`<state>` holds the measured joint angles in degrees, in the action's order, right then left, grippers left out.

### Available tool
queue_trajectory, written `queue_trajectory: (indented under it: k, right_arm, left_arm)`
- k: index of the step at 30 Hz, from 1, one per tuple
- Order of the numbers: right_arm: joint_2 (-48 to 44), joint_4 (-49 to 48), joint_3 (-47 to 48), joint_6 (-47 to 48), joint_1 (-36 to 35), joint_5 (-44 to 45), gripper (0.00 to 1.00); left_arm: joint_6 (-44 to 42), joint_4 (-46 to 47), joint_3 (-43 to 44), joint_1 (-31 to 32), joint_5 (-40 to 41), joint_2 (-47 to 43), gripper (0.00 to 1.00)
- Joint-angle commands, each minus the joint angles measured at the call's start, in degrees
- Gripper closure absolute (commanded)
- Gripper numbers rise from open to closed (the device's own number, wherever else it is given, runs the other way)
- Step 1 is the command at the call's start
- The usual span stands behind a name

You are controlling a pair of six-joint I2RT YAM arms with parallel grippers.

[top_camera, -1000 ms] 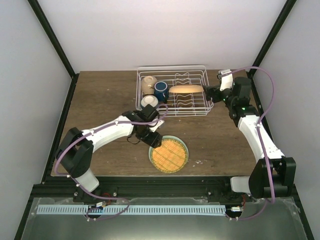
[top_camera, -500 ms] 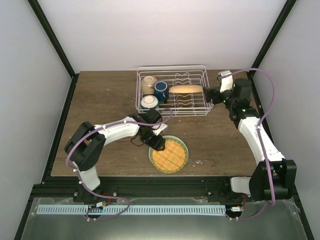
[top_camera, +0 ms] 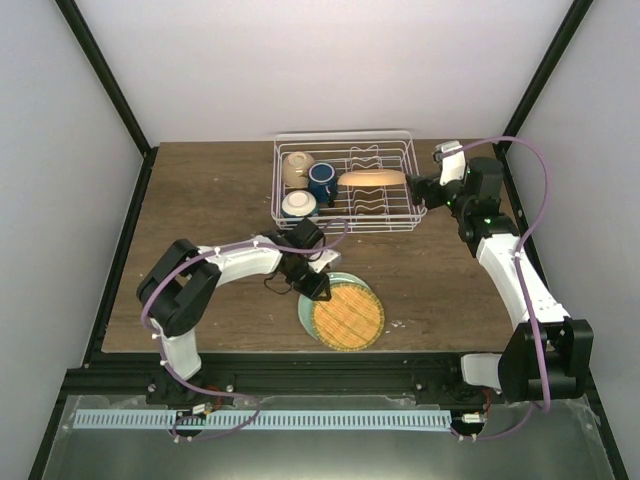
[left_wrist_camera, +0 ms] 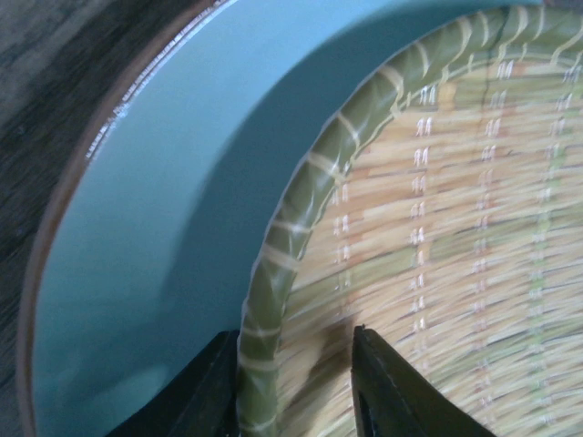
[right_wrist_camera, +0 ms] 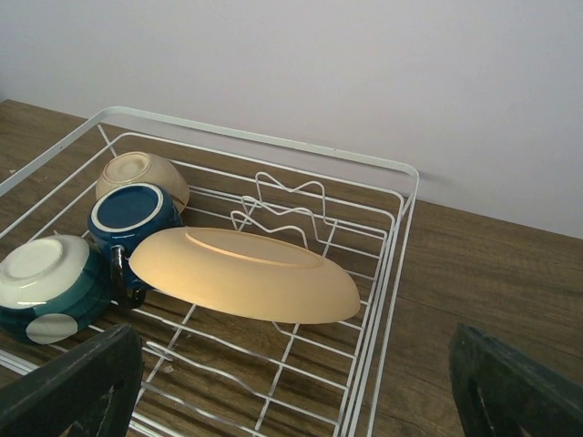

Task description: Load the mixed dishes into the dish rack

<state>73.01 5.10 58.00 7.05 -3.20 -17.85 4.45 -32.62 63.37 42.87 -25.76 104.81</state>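
Tally now: two bowls, the cream bowl [top_camera: 297,167] and the blue-sided bowl [top_camera: 298,205]; one dark blue mug [top_camera: 321,180]; two plates, the orange-yellow plate [top_camera: 372,179] and the blue-green plate [top_camera: 347,315]; one round woven tray; one dish rack [top_camera: 345,134].

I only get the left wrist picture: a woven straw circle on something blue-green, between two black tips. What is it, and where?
Observer: It is a round woven tray on a blue-green plate, outside the dish rack, on the side nearer the arms' bases.
Visitor: Is anything in that rack?
Observer: Four things: a cream bowl, a dark blue mug, a blue-outside bowl and an orange-yellow plate.
Visitor: And the other arm?
Observer: The right gripper is open at the rack's right end, holding nothing.
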Motion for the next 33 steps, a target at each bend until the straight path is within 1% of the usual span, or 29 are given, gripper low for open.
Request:
queue_trajectory:
  k: [1, 4, 7, 12, 16, 19, 22, 25, 28, 33]
  right_arm:
    - [-0.7, -0.1, -0.5, 0.8, -0.5, 0.2, 0.07]
    - [-0.5, 0.7, -0.2, -0.2, -0.6, -0.5, 0.06]
    - [0.1, 2.3, 0.7, -2.4, -0.6, -2.2, 0.06]
    - [-0.1, 3.7, 0.8, -5.3, -0.5, -6.1, 0.06]
    - [-0.4, 5.4, 1.2, -6.9, -0.5, -11.1, 0.05]
    - [0.4, 7.9, 2.5, -7.4, -0.5, -16.9, 0.05]
    - [1.8, 9.9, 3.5, -8.2, -0.5, -25.2, 0.05]
    - [3.4, 10.7, 3.5, -9.0, -0.6, -31.6, 0.06]
    - [3.9, 9.7, 2.2, -8.8, -1.2, -37.0, 0.05]
    - [5.1, 8.3, 0.6, -7.7, -4.3, -40.1, 0.04]
  left_arm:
    - [-0.8, 0.6, -2.2, 0.2, -0.9, 1.0, 0.86]
    - [-0.9, 0.7, -2.7, -0.2, -1.6, 0.3, 0.94]
    - [-0.6, 1.3, -3.4, -1.6, -4.8, -1.4, 1.0]
    - [0.3, 2.1, -3.7, -5.1, -8.9, -6.6, 1.0]
    - [-0.1, 0.3, -1.8, -7.8, -10.0, -13.6, 1.0]
    - [0.1, -1.2, 1.3, -10.9, -9.7, -18.6, 1.0]
    - [0.5, -1.9, 4.7, -14.8, -8.8, -22.1, 1.0]
    - [0.4, -2.9, 8.1, -18.5, -9.2, -23.2, 1.0]
    - [0.0, -3.7, 10.9, -20.1, -9.5, -23.1, 1.0]
    - [0.4, -3.4, 12.7, -20.5, -10.1, -23.2, 1.0]
